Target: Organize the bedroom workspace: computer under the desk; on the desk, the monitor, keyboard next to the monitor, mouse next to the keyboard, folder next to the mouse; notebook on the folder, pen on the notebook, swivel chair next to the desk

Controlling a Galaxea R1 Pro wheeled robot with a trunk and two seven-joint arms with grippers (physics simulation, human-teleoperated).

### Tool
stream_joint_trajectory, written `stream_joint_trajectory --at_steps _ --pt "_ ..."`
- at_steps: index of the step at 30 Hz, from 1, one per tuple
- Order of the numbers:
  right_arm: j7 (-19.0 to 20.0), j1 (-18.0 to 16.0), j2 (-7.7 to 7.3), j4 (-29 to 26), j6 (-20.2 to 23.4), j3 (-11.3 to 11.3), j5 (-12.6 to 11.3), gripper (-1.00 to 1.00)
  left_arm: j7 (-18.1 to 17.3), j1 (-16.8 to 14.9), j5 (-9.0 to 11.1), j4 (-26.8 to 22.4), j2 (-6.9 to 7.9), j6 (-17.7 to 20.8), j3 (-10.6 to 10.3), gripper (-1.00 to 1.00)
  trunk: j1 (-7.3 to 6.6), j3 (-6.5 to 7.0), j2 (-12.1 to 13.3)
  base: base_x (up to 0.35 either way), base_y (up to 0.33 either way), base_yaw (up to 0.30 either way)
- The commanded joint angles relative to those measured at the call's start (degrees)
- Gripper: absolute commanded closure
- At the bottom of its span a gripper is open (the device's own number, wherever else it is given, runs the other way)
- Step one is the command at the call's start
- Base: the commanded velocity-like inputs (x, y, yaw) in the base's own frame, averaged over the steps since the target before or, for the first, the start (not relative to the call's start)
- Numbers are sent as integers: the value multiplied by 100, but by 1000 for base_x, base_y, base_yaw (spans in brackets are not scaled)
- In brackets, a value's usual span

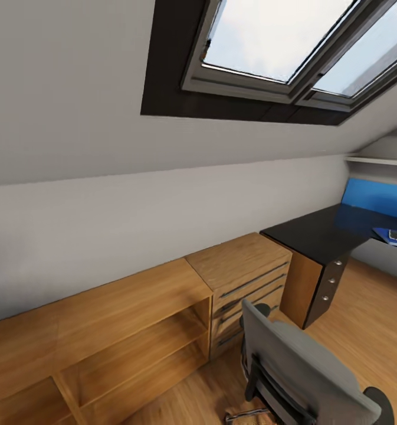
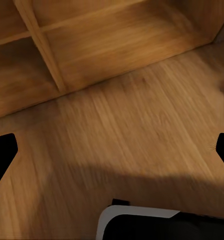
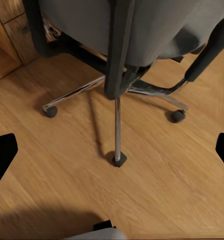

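Observation:
The swivel chair (image 1: 307,369), grey with black armrests, stands at the lower right of the head view with its back toward me. Its chrome star base (image 3: 116,107) and black casters show in the right wrist view, just ahead of my right gripper (image 3: 112,152), which is open and empty above the floor. My left gripper (image 2: 112,155) is open too, over bare wood floor near the shelf unit. The desk (image 1: 319,236), with its glossy black top and black drawer unit, stands at the right. A small blue flat item (image 1: 393,236) lies on it at the frame edge; what it is I cannot tell.
A light wooden open shelf unit (image 1: 104,330) and wooden drawer cabinet (image 1: 245,277) run along the sloped wall left of the desk. A skylight (image 1: 281,47) sits above. A blue panel (image 1: 375,198) stands behind the desk. Part of my base (image 2: 156,225) shows over the wood floor.

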Motion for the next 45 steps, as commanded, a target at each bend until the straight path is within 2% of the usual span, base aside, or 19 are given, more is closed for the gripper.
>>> stream_joint_trajectory --at_steps 1,11,24,45 --pt "-33 -4 3 13 -16 48 -15 -100 -18 5 -49 -9 0 -6 52 -100 2 2 -3 0 2 -265" --pt "-33 -4 3 13 -16 48 -15 -100 -21 5 -48 -9 0 -6 52 -100 2 31 -3 17 3 -265" --pt "-33 -3 3 13 -16 48 -15 -100 -20 5 -49 -9 -2 -6 50 -100 2 71 -3 244 20 -265" --pt "-33 -4 3 13 -16 48 -15 -100 -14 5 -42 -9 3 -6 52 -100 2 138 -3 102 32 -264"
